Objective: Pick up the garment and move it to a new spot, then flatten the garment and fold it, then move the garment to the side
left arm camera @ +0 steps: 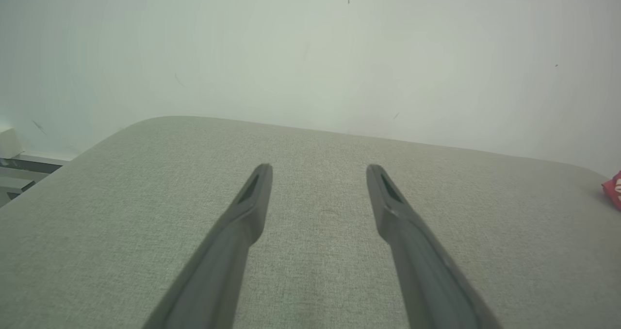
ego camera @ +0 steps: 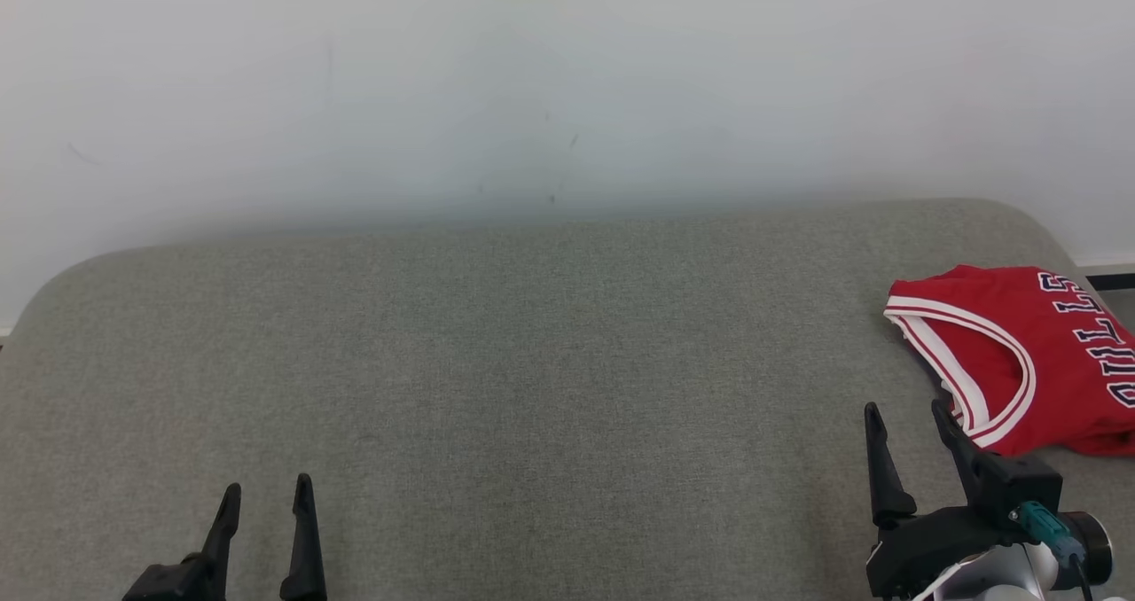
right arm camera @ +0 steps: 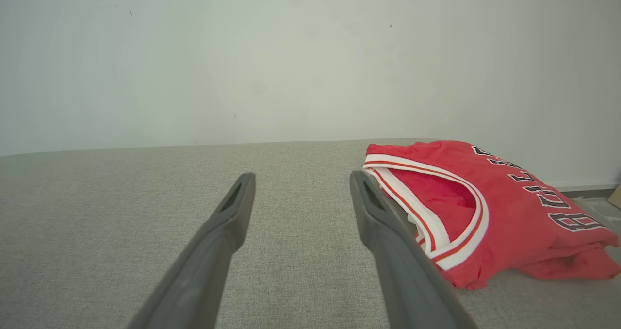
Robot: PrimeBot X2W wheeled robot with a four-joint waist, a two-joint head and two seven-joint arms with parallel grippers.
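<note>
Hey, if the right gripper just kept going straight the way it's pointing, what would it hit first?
Probably the bare grey cushion, with the wall beyond. The right gripper is open and aims just left of the red jersey. It might brush the jersey's striped trim, but depth is unclear.

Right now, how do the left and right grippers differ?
The right gripper sits close beside the jersey; the left gripper is over bare grey cushion, far from it. The right gripper reaches farther forward than the left gripper. Both open, empty.
</note>
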